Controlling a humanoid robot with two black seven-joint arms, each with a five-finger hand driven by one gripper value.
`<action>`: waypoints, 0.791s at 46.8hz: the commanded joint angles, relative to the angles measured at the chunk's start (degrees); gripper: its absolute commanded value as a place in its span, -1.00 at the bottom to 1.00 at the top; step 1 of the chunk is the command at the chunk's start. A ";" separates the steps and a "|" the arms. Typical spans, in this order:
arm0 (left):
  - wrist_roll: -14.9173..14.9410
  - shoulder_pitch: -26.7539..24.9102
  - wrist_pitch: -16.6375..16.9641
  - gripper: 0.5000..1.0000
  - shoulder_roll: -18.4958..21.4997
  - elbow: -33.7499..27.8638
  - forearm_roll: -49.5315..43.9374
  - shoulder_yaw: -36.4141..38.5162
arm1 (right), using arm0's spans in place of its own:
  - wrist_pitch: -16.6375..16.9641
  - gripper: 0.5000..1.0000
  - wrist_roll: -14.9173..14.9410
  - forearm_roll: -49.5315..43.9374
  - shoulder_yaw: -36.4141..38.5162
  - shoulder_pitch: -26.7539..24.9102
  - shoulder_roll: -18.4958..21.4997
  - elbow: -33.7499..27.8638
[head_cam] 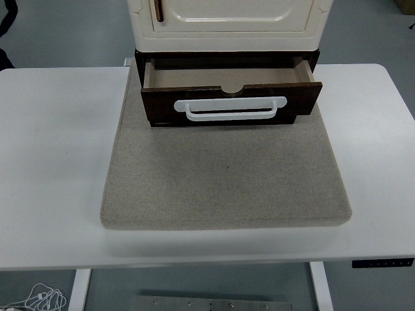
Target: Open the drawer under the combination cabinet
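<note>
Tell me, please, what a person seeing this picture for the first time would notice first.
The eye falls first on the dark brown drawer, pulled open at the top centre, with a white handle across its front and nothing visible inside it. Above it stands the cream cabinet, its door closed. Both rest at the far end of a grey felt mat that covers the middle of the white table; no robot hand is in view.

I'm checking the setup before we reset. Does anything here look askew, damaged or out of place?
Nothing stands out. The drawer is pulled out squarely beneath the cream cabinet, its white handle intact, and the grey mat lies flat.
</note>
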 commanded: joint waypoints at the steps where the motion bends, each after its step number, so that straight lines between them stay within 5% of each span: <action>1: 1.44 2.89 -4.52 1.00 0.00 -0.09 -3.27 0.06 | -0.01 0.70 0.00 0.00 0.02 -0.01 0.00 0.08; 15: 0.56 10.71 -13.32 1.00 -1.75 -0.26 -3.01 0.24 | 0.08 0.70 0.00 0.00 0.20 -0.01 0.00 0.08; 31: -9.01 13.18 -14.46 1.00 -6.67 0.35 -3.71 6.30 | 0.26 0.70 0.00 0.00 0.20 -0.01 0.00 0.17; 37: -10.16 13.62 -15.17 1.00 -8.26 0.35 -4.15 5.86 | 0.26 0.70 -0.09 0.09 0.37 -0.01 0.00 0.17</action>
